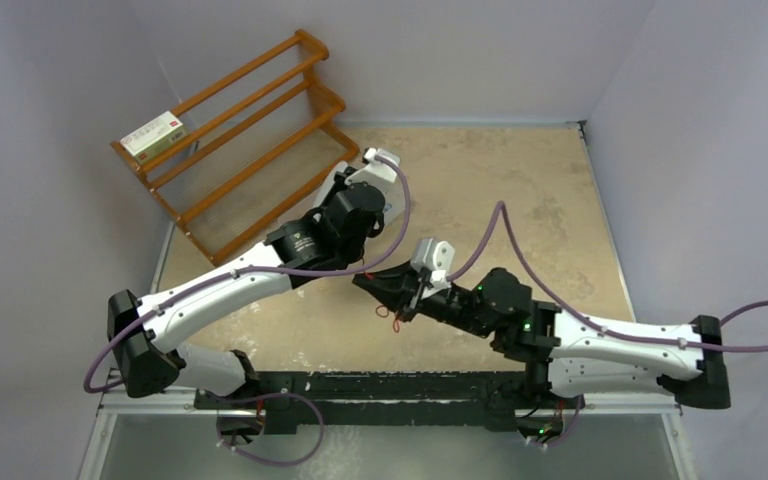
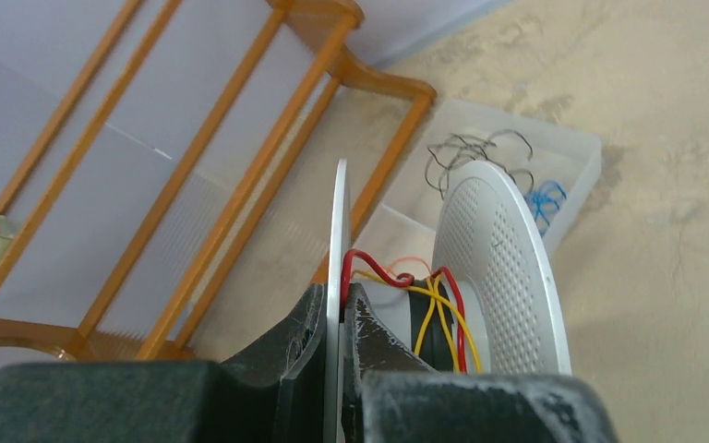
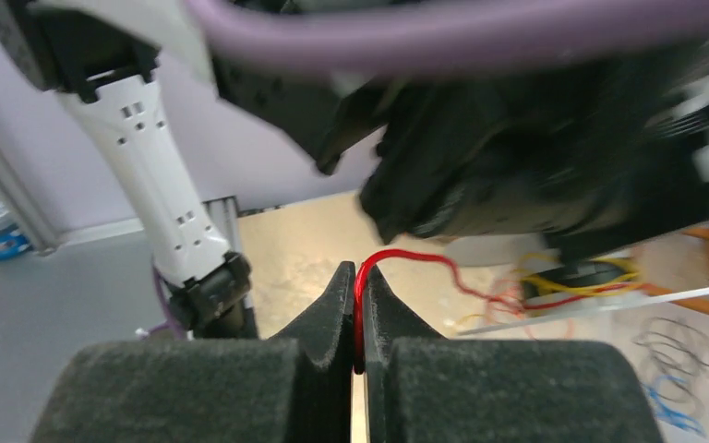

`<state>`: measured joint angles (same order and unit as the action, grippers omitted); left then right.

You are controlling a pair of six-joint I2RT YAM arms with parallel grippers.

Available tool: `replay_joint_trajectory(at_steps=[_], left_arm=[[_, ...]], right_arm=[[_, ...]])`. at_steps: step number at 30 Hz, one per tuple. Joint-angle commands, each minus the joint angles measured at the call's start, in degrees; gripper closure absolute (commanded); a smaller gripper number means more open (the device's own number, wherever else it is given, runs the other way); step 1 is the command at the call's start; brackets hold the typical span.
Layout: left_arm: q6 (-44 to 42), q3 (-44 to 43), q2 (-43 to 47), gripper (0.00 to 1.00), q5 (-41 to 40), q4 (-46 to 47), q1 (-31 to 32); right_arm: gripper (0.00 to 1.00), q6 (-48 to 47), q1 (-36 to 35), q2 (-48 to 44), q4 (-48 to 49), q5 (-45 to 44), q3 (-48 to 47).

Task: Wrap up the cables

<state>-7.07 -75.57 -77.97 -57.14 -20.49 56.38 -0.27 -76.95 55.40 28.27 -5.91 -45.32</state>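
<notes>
While pinched inside closed right pincer (image 3: 358, 277), red cable (image 3: 397, 256); left pincer (image 2: 337, 309) closed on spool flange (image 2: 339, 221).

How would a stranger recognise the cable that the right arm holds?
Look near the middle of the table. There the right arm's fingers pinch a thin cable that leads to the white spool clamped in the left arm's fingers. It is bright red; a yellow cable lies beside it on the spool.
</notes>
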Motion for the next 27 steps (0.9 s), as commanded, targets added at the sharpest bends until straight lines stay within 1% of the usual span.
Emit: replay_joint_trajectory(at_steps=[1,8,11,16,20,22,27], left_arm=[[2.2,2.8,5.6,1.00,5.3,-2.0,-0.1],[3.3,6.3,11.1,1.00,16.5,-7.0,0.4],[3.0,7.3,12.7,1.00,20.3,-8.8,1.2],[1.4,9.9,15.7,1.00,24.3,-8.8,4.8],[2.0,9.8,16.5,1.00,28.0,-9.2,6.7],[2.8,9.0,16.7,1.00,31.6,-9.7,8.0],[4.2,6.1,19.8,1.00,44.3,-10.4,10.8]], right_arm=[[1.00,-4.8,-0.4,-5.4,-13.4,-9.5,-7.7],[1.00,-6.3,-0.4,-10.5,-28.4,-20.2,-15.6],[1.00,-6.4,-0.4,-12.0,-32.4,-23.1,-17.4],[1.00,-7.0,-0.4,-13.7,-36.6,-24.8,-19.7],[1.00,-7.9,-0.4,-13.6,-37.5,-28.5,-21.3],[1.00,-8.0,-0.4,-13.7,-37.4,-30.7,-21.1],[1.00,-7.5,-0.4,-14.0,-37.4,-38.4,-18.9]])
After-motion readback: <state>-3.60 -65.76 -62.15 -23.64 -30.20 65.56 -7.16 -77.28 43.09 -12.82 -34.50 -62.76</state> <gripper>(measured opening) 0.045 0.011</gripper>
